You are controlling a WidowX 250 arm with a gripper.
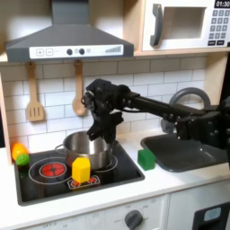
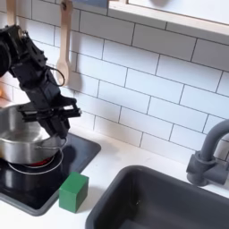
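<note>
My black gripper [image 1: 96,132] hangs at the centre-left of the first exterior view, at the right rim of the shiny round steel pot [image 1: 86,148] on the black toy stovetop [image 1: 121,172]. In the second exterior view, at the left middle of the frame, its fingers [image 2: 70,109] stand nearly closed just above the pot's rim [image 2: 25,136], gripping the pot's handle. A yellow plastic block [image 1: 81,170] stands in front of the pot on the stovetop. A small green cube [image 2: 73,191] sits on the white counter beside the dark sink [image 2: 152,201], lower middle of the frame.
</note>
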